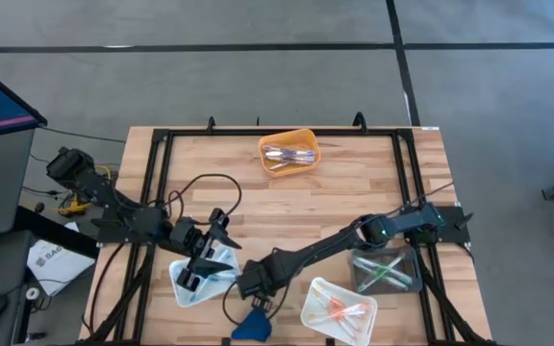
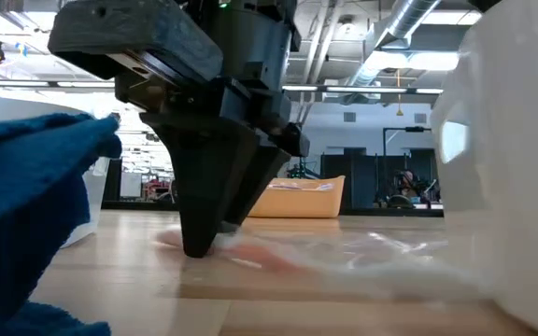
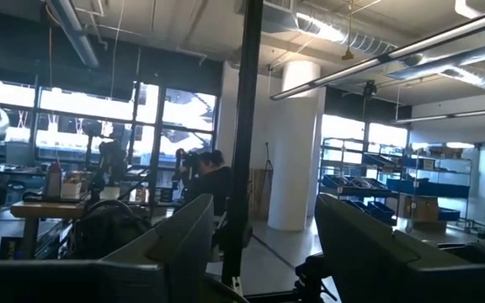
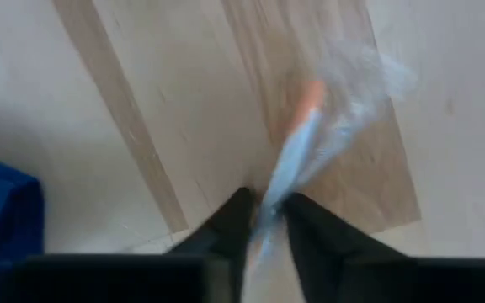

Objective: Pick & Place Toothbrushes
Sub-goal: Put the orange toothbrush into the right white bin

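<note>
One toothbrush (image 4: 297, 143), in a clear wrapper with an orange end, lies flat on the wooden table near the front edge; the low view shows it as a pinkish streak (image 2: 260, 254). My right gripper (image 4: 266, 223) points straight down over its near end, shut on it, fingertips at the tabletop (image 2: 197, 247); from above it shows at the front centre (image 1: 251, 285). My left gripper (image 1: 212, 252) hangs open above the white tray of blue toothbrushes (image 1: 186, 288), its fingers (image 3: 175, 252) facing the room. My right gripper pinches the wrapped toothbrush near one end (image 4: 269, 202) between its two fingers. The fingers come from above, pointing down, and stand across the stick. The toothbrush lies along the table, its orange end (image 4: 310, 93) stretching away from the fingers.
A dark-blue wedge-shaped object (image 1: 251, 327) sits just in front of the right gripper. A white tray with orange toothbrushes (image 1: 308, 309) and a clear tray with green ones (image 1: 407, 279) stand to the right. An orange tray (image 1: 289, 139) with pale toothbrushes stands at the far edge.
</note>
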Robot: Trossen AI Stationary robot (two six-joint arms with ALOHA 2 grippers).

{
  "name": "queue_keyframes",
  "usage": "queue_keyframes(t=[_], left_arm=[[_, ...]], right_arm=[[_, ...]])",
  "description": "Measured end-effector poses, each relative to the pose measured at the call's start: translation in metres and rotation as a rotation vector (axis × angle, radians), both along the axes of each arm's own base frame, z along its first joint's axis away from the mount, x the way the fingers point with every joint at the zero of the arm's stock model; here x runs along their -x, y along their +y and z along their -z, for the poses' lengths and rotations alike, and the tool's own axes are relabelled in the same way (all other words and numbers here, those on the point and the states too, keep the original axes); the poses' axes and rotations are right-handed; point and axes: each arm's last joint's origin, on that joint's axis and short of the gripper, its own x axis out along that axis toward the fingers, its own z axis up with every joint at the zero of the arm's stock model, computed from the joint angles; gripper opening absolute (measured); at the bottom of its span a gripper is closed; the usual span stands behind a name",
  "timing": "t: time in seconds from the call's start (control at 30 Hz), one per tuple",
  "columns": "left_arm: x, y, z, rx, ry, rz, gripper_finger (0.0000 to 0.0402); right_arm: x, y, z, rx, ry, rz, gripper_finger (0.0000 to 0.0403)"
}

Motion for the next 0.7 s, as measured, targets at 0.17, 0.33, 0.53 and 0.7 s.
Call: queue_keyframes(t=[0.17, 0.33, 0.53, 0.7], left_arm=[[0.000, 0.000, -0.001, 0.001, -0.002, 0.000, 0.0204], [0.000, 0.000, 0.000, 0.001, -0.002, 0.000, 0.0204], [0.000, 0.000, 0.000, 0.001, -0.002, -0.001, 0.0204], [0.000, 0.000, 0.001, -0.015, 0.004, -0.006, 0.0204]], right_arm=[[-0.004, -0.009, 0.002, -0.003, 0.008, -0.029, 0.0017], [-0.006, -0.020, -0.005, 0.020, 0.015, -0.035, 0.0023], [0.002, -0.040, -0.027, 0.144, 0.059, -0.089, 0.0016], [0.016, -0.057, -0.069, 0.264, 0.064, -0.072, 0.0009]])
